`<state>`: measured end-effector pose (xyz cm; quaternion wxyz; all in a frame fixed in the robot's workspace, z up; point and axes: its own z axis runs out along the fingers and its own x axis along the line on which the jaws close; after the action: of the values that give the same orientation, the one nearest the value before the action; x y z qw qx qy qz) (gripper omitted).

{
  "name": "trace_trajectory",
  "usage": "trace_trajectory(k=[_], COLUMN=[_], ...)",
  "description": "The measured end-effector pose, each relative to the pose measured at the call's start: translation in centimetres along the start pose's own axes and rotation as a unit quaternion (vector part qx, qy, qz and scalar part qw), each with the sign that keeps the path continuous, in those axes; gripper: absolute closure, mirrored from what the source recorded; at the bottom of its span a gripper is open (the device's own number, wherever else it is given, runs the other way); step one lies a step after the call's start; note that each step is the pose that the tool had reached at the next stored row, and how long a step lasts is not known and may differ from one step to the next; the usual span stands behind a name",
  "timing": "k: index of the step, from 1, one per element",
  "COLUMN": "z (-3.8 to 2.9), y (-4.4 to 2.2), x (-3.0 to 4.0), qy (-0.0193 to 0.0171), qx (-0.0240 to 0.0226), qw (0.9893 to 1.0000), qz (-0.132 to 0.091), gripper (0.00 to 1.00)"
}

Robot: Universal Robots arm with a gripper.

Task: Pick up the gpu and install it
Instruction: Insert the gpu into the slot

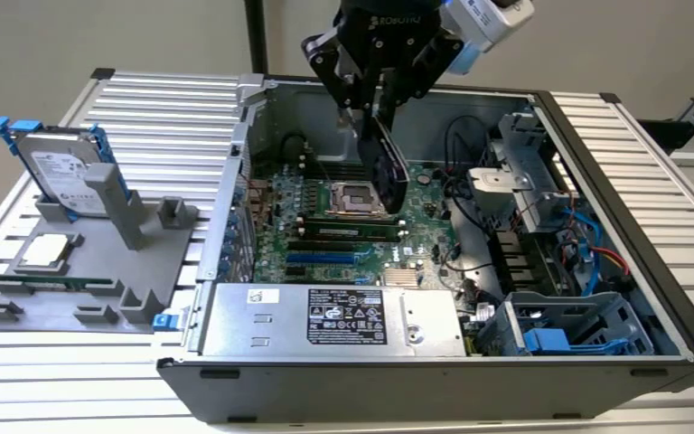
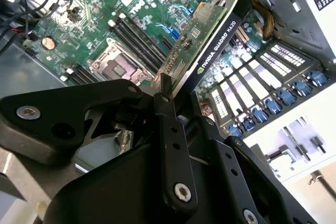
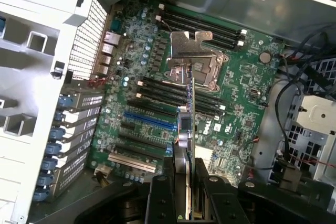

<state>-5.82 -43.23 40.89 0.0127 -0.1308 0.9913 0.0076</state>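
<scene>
Exterior view: high, angled down at the whole open computer case (image 1: 444, 384) on the slatted table (image 1: 142, 99), mid-range. Both wrist views: close, looking down past the gripper (image 2: 167, 95) (image 3: 188, 169) clamping the gpu (image 2: 210, 40) (image 3: 190, 114), from different sides. All three share the motherboard (image 1: 323, 244) (image 2: 105, 3) (image 3: 236, 103) and CPU socket (image 1: 350, 197) (image 2: 113, 66) (image 3: 197, 61).

Bright even light, pale glare on the table (image 1: 166, 108), soft shadow inside the computer case (image 1: 419, 393)

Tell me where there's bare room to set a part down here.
Bare table shows at the exterior view's right of the computer case and beyond the gray holder. Inside the case is crowded: the gripper holds the gpu over the motherboard, cables beside.
</scene>
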Motion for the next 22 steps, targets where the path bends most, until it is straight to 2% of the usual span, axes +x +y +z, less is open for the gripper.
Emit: trace_trajectory(k=[10,22], z=[0.0,0.0], y=[0.0,0.0], x=[0.0,0.0], qy=[0.0003,0.0006], qx=[-0.0006,-0.0014], qw=[0.9997,0.9986], qz=[-0.023,-0.052], gripper=[1.0,1.0])
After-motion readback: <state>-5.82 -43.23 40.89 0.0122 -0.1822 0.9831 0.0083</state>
